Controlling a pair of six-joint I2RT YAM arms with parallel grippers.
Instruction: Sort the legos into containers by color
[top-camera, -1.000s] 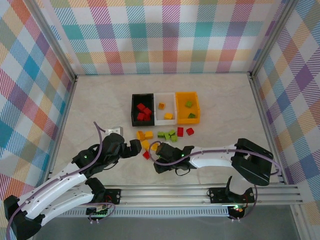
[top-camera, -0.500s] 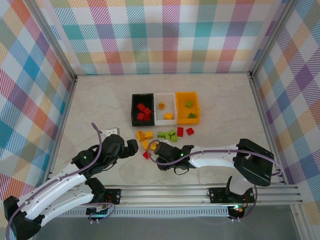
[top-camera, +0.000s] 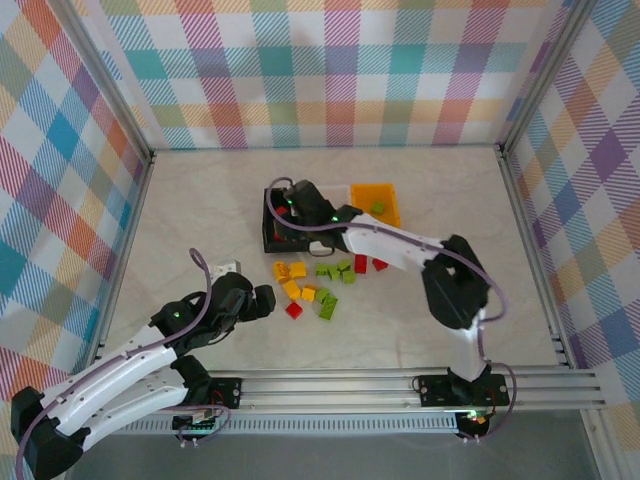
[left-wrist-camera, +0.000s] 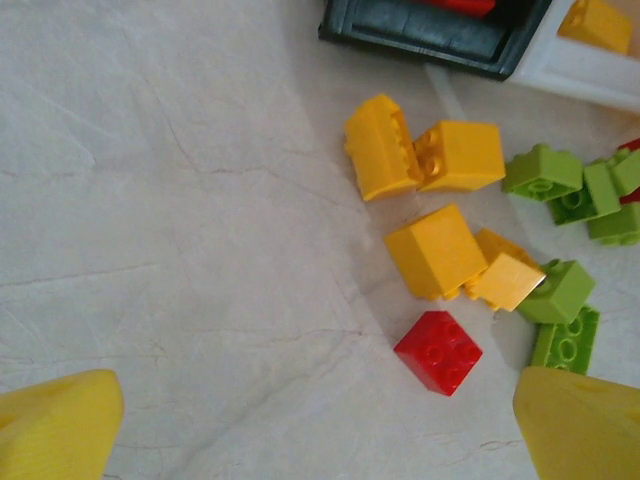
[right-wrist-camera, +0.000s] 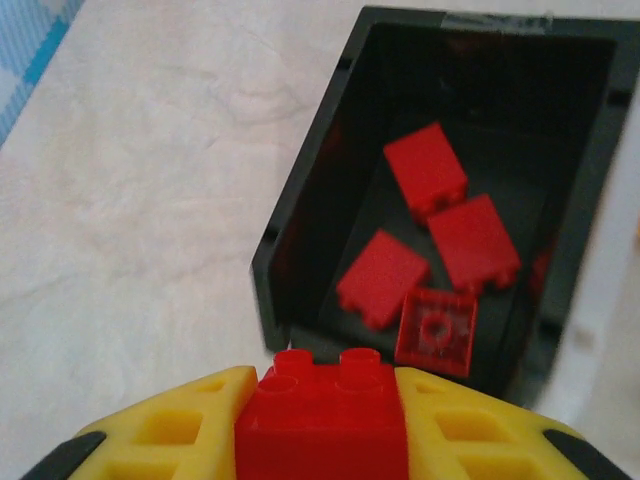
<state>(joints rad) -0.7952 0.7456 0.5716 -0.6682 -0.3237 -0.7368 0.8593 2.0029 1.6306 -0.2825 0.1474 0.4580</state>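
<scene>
r tool (right-wrist-camera: 320, 400), red lego (right-wrist-camera: 322, 428) btwn jaws

No writing, numbers, labels or brand marks can be read anywhere in the scene. The studs on the red brick (right-wrist-camera: 322, 420), near in the right wrist view, are too blurred to show lettering. The studs on the loose legos (left-wrist-camera: 437, 351) are too small.

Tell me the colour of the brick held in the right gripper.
Red. The brick shows best in the right wrist view, pinched between yellow fingers.
</scene>
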